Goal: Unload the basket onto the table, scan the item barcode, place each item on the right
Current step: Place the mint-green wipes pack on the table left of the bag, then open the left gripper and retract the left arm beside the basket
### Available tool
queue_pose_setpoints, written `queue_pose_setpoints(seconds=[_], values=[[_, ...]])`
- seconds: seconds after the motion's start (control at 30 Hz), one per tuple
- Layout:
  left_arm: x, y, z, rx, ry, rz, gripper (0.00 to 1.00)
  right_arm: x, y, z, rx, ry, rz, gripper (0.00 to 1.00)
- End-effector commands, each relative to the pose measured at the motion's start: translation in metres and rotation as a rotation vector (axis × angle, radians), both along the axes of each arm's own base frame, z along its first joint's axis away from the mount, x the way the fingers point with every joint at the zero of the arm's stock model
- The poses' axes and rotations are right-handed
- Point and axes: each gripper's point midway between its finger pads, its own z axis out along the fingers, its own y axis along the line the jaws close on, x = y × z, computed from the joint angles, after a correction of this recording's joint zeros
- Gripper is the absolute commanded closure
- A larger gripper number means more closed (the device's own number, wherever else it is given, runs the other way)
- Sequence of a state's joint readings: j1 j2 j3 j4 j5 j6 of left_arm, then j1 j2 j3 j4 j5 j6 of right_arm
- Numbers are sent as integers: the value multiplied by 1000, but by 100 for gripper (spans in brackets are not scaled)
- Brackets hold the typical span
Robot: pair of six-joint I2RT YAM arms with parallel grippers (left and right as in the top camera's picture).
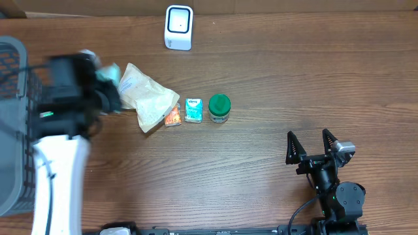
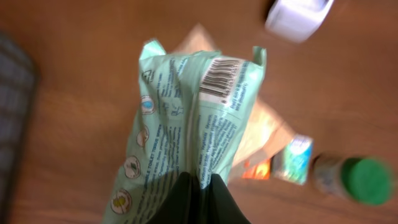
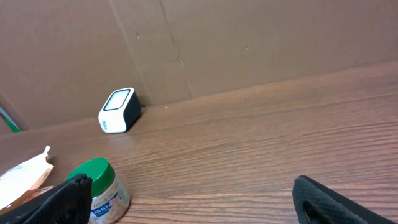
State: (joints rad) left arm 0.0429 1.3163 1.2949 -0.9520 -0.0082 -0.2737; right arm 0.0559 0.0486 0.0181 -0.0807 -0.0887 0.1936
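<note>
Gripping the mint-green packet [image 2: 180,118] by its lower edge with the left end effector [image 2: 199,198], jaws pinched together. Holding it at the bench's [image 1: 274,72] left, near the basket [image 1: 10,98], barcode [image 2: 221,78] facing the wrist camera, well apart from the white scanner [image 1: 178,27] at the far edge. Resting near right with the right end effector [image 1: 313,147] spread wide, gripping nothing. Just right of the packet: tan pouch [image 1: 149,98], green-lidded jar [image 1: 219,108].

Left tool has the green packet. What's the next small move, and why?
Probably lower the packet to the table near the tan pouch and release it. The left tool is shut on the packet's end, the barcode shows near its other end, and the scanner stands well apart.
</note>
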Motion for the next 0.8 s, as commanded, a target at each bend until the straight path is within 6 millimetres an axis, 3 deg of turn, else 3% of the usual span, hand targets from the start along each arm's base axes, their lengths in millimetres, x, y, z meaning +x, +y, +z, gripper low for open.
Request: queue_pose_setpoints(seconds=[0.0,0.2,0.3,0.47,0.5,0.53,0.57,0.6,0.67,0.77], values=[[-10,7,-55,106,100,158,96,0,0,-3,-5,0,-1,0],[-16,3,-134,122,212,171,96,0,0,-3,-5,0,-2,0],[-20,9,-155,134,252,230,96,0,0,-3,-5,0,-1,0],[-23,16,-169,160,282,297,95,0,0,-3,-5,1,-2,0],[-22,16,-171,157,283,295,61,0,0,-3,-5,1,-1,0],[-21,15,-172,155,283,295,38,0,0,-3,-5,1,-1,0],[-21,14,-173,149,284,291,24,0,0,-3,-5,1,-1,0],[-21,13,-173,146,287,284,18,0,0,-3,-5,1,-2,0],[-18,5,-171,120,290,219,18,0,0,-3,-5,1,-2,0],[-6,-8,-145,73,241,139,18,0,0,-3,-5,1,-1,0]])
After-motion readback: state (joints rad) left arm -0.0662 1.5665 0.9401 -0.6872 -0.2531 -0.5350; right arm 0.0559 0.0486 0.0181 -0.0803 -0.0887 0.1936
